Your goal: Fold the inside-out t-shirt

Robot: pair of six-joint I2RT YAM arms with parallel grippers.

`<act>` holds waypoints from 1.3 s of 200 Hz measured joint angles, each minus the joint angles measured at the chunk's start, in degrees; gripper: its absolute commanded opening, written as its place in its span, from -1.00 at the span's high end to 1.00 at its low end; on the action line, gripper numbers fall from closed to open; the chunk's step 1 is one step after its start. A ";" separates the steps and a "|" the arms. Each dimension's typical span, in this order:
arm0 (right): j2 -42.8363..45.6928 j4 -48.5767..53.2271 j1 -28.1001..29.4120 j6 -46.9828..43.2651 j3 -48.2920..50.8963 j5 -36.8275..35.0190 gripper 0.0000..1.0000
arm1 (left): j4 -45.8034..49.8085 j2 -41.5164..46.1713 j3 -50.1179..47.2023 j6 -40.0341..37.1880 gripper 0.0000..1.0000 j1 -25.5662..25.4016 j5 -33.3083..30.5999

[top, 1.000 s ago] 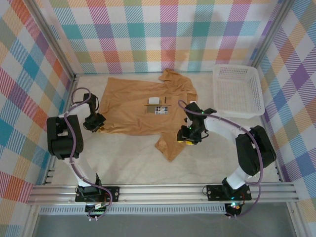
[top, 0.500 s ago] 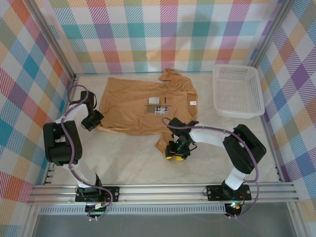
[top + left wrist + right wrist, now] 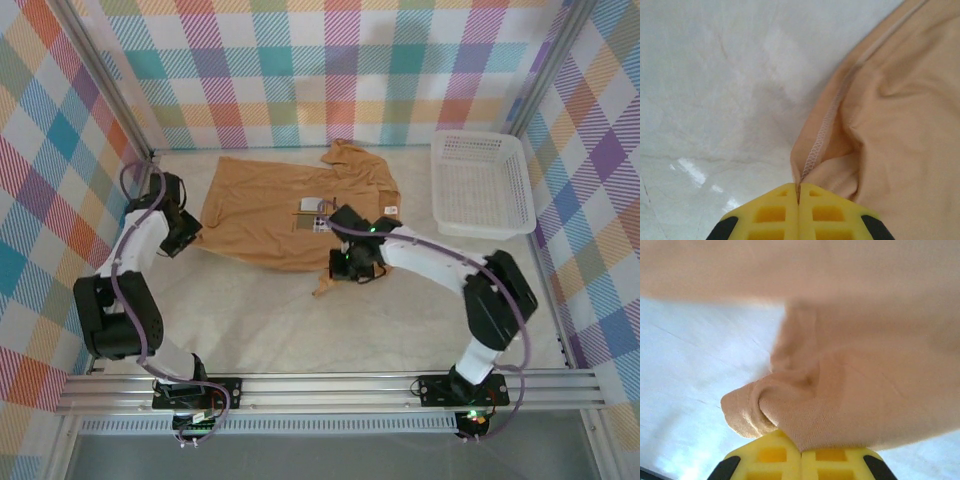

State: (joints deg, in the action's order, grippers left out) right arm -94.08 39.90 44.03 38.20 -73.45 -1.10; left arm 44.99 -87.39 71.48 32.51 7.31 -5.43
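The inside-out t-shirt (image 3: 265, 215), tan with a small white label (image 3: 391, 209), lies spread at the back middle of the table. My left gripper (image 3: 190, 242) is at the shirt's left edge. In the left wrist view its yellow fingertips (image 3: 799, 192) are shut on a stitched hem corner of the shirt (image 3: 900, 125). My right gripper (image 3: 346, 268) is over the shirt's near edge, shut on the front sleeve, which hangs down in a bunch (image 3: 324, 285). In the right wrist view the gripper (image 3: 801, 451) pinches a rolled fold of the shirt (image 3: 860, 390) above the table.
A white mesh basket (image 3: 480, 185) stands at the back right by the plaid wall. Pale bare tabletop (image 3: 280, 320) lies between the shirt and the arm bases. Plaid walls close in the left, back and right sides.
The right gripper shut on the front sleeve and carried it up and back toward the shirt's middle. The left gripper moved up with the hem corner.
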 measured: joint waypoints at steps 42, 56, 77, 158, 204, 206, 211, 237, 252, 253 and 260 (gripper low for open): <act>13.09 -3.02 -3.23 -10.38 -14.43 -12.09 1.00 | 1.40 9.81 13.33 0.66 1.00 0.00 1.97; 16.20 -4.70 -3.17 -13.70 -19.37 -13.68 1.00 | 1.27 13.81 17.62 0.85 1.00 -0.02 2.78; 21.03 -5.29 -3.13 -17.29 -24.57 -14.34 1.00 | 0.96 20.37 23.39 0.81 1.00 -0.04 3.30; 25.03 -0.81 -3.08 -27.12 -53.46 -19.06 1.00 | 0.02 28.72 43.93 -1.33 1.00 -0.04 2.84; 10.58 0.61 -8.94 -33.79 -64.81 -24.33 1.00 | -1.60 21.99 38.93 -1.99 1.00 -0.04 4.87; 9.86 0.72 -9.49 -33.81 -64.87 -24.35 1.00 | -1.92 21.64 38.25 -1.99 1.00 -0.04 5.01; 8.13 1.03 -10.78 -33.88 -64.83 -24.30 1.00 | -2.47 20.37 36.48 -1.97 1.00 -0.04 5.62; 0.42 0.31 -14.64 -34.03 -57.72 -24.15 1.00 | -6.69 13.16 26.49 -1.95 1.00 -0.04 7.80; -3.50 -1.31 -15.89 -33.97 -50.49 -23.89 1.00 | -9.94 8.28 19.58 -1.95 1.00 -0.24 7.69; -3.69 -1.33 -15.96 -33.97 -50.18 -23.93 1.00 | -10.12 8.09 19.26 -1.92 1.00 -0.26 7.72; -6.08 -2.19 -16.50 -33.86 -47.41 -23.76 1.00 | -11.19 5.55 16.52 -1.92 1.00 -0.50 7.39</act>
State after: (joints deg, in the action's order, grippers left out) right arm -100.16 37.71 27.53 4.34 -120.86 -24.86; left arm 33.80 -81.84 88.01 30.59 6.81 1.96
